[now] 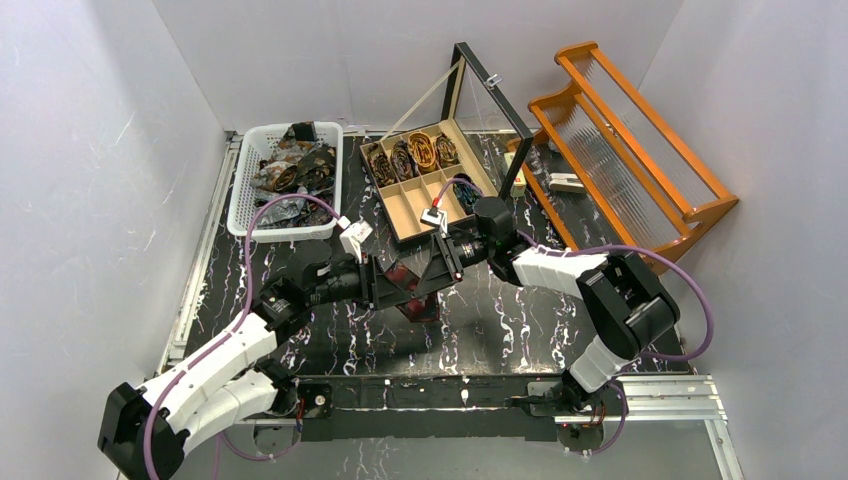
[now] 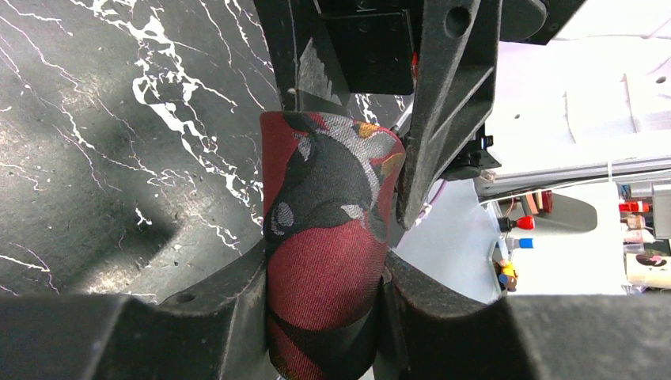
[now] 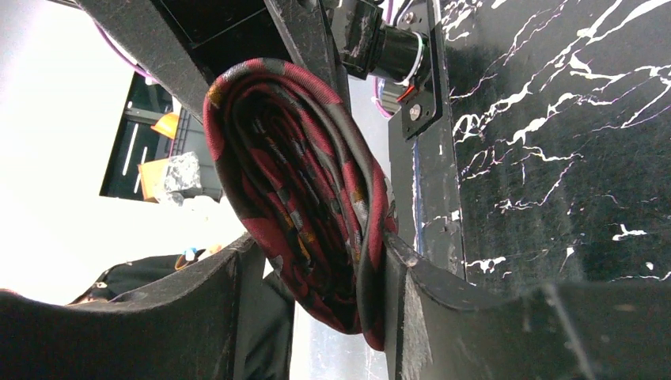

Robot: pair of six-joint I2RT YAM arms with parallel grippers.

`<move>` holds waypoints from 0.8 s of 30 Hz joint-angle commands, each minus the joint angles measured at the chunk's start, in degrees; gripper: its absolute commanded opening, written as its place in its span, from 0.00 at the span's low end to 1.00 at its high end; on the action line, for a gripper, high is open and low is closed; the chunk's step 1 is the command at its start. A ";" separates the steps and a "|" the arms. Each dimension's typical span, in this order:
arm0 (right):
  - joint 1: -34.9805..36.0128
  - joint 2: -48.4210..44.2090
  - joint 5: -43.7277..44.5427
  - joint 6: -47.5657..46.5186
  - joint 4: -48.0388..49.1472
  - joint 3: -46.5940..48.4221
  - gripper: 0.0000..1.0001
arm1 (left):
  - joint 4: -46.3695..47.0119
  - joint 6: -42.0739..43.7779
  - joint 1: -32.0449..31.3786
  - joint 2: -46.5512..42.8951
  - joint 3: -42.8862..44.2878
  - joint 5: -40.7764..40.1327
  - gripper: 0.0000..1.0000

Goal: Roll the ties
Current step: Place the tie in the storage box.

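A rolled tie (image 2: 328,237), dark red with black and grey patches, hangs above the black marbled table between both arms. My left gripper (image 2: 324,277) is shut on the coil's flat sides. The right gripper (image 3: 316,261) straddles the same tie (image 3: 308,198) edge-on. Its right finger (image 3: 411,285) touches the coil, while a gap shows beside its left finger (image 3: 214,293). In the top view the two grippers meet at the tie (image 1: 412,290) mid-table. The right gripper's fingers (image 2: 443,119) appear behind the coil in the left wrist view.
A white basket (image 1: 252,210) of loose ties stands at the back left. A wooden compartment box (image 1: 420,225) with its lid (image 1: 490,95) raised holds several rolled ties (image 1: 422,152). An orange rack (image 1: 640,150) leans at the back right.
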 commanded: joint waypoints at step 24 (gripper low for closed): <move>3.13 0.90 -4.66 7.18 12.65 0.50 0.46 | -0.41 -0.44 -0.40 -2.28 -0.88 -4.36 0.10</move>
